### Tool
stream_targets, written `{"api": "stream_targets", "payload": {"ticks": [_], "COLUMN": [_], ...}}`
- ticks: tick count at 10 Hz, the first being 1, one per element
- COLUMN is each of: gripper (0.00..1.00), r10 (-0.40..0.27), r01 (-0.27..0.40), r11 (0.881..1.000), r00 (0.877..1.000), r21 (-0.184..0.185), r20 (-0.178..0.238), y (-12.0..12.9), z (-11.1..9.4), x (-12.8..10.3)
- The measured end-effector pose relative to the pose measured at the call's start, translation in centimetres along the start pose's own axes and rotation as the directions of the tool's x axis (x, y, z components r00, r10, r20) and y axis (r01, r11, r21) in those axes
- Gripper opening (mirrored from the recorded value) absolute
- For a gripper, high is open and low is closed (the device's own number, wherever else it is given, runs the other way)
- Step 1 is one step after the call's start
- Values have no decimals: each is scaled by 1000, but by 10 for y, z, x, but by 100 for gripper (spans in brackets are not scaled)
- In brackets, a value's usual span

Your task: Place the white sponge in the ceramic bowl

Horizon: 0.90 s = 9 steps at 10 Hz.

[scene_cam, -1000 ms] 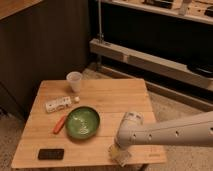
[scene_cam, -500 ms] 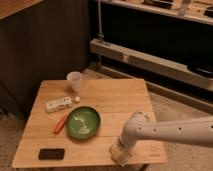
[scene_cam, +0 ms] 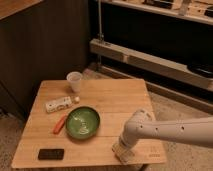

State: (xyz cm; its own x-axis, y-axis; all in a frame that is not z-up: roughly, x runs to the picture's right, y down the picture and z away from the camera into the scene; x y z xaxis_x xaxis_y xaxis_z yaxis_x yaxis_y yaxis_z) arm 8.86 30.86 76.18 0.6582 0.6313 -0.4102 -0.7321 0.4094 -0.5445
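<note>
The gripper (scene_cam: 123, 151) sits low at the near right edge of the wooden tabletop (scene_cam: 110, 102), over a pale pad that is probably the white sponge (scene_cam: 121, 154); whether the fingers are spread or pinching cannot be told. A soft, flat pad calls for a square pinch across its short sides. The glossy green ceramic bowl (scene_cam: 82, 123), round and shallow, lies well to the left.

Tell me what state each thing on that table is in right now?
Bowl: upright, no sponge in it.
Cup: upright, at the far edge.
Carton: lying flat.
Orange stick: lying left of the bowl.
Black slab: flat, near edge.
Hand: low at the near edge, right of the bowl.
</note>
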Motion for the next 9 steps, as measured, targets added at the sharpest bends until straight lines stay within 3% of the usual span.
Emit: {"api": "stream_targets", "payload": {"ticks": [2, 4, 7, 9], "gripper": [2, 1, 1, 1], "r10": [-7, -21, -40, -64], "r01": [7, 21, 40, 64], "r11": [1000, 1000, 999, 998], "r00": [1000, 1000, 999, 998], "r21": [0, -4, -5, -8], "r20": [-3, -1, -7, -1], "y": [4, 16, 21, 30], "z": [-6, -22, -32, -39], "x": [-6, -25, -34, -58]}}
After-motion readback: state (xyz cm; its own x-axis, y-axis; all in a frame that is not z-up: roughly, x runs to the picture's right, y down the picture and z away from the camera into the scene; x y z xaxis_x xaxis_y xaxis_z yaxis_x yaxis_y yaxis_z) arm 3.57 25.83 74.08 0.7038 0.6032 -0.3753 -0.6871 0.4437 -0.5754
